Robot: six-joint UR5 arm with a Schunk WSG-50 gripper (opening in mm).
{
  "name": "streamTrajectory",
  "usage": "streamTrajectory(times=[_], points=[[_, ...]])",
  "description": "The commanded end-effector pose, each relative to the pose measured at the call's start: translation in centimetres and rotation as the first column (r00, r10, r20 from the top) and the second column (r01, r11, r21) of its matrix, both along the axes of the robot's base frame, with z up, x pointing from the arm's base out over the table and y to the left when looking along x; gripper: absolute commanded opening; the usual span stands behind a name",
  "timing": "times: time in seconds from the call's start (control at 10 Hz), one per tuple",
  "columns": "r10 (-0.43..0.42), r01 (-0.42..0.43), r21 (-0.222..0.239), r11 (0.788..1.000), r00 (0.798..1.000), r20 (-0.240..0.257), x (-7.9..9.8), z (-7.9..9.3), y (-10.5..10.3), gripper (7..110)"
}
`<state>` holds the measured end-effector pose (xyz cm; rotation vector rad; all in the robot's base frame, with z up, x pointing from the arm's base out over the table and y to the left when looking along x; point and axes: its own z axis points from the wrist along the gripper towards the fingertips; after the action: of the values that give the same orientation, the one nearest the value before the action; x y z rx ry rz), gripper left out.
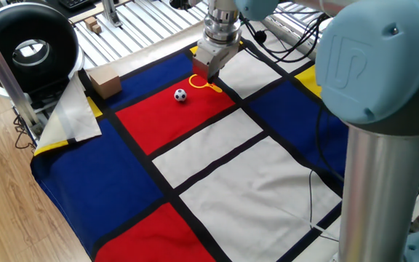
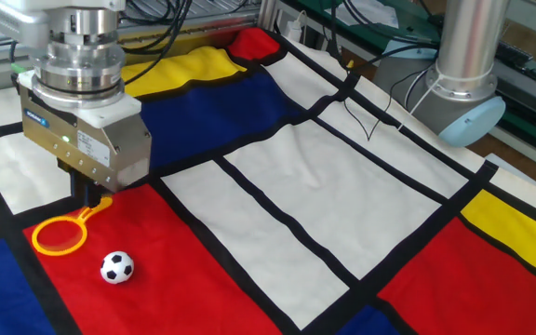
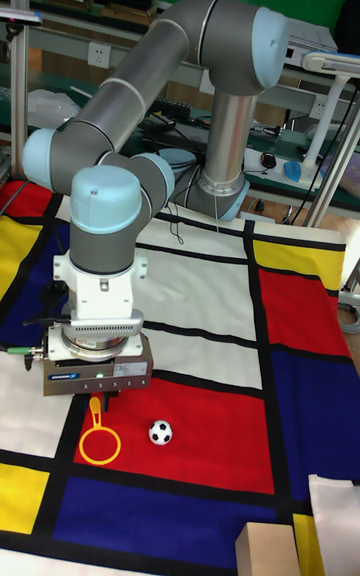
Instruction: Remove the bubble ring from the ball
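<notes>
The yellow-orange bubble ring (image 2: 59,234) lies flat on the red square of the cloth, to the left of the ball (image 2: 116,267) and apart from it. Its handle points up toward my gripper (image 2: 92,197), which hangs just above the handle's end. The gripper's body hides most of the dark fingers, but the ring rests on the cloth rather than hanging from them. From the other side the ring (image 1: 200,81) lies below the gripper (image 1: 209,73), with the black-and-white ball (image 1: 180,94) to its lower left. In the tall view the ring (image 3: 100,444) lies left of the ball (image 3: 160,432), under the gripper (image 3: 97,398).
A cardboard box (image 1: 102,83) and a folded flap of cloth (image 1: 75,113) sit at the table's left edge. A black round device (image 1: 26,49) stands beyond them. A thin cable (image 2: 370,126) lies on the white square near the arm's base (image 2: 468,98).
</notes>
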<state>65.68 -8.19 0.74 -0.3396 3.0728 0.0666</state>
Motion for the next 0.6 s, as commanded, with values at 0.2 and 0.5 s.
streamTrajectory(times=[0.2,0.5], points=[[-0.004,0.005,0.012,1.000,1.000,-0.019,-0.4,1.4,-0.2,44],[-0.045,0.045,-0.001,0.999,0.999,0.008,-1.2,4.0,0.2,44]])
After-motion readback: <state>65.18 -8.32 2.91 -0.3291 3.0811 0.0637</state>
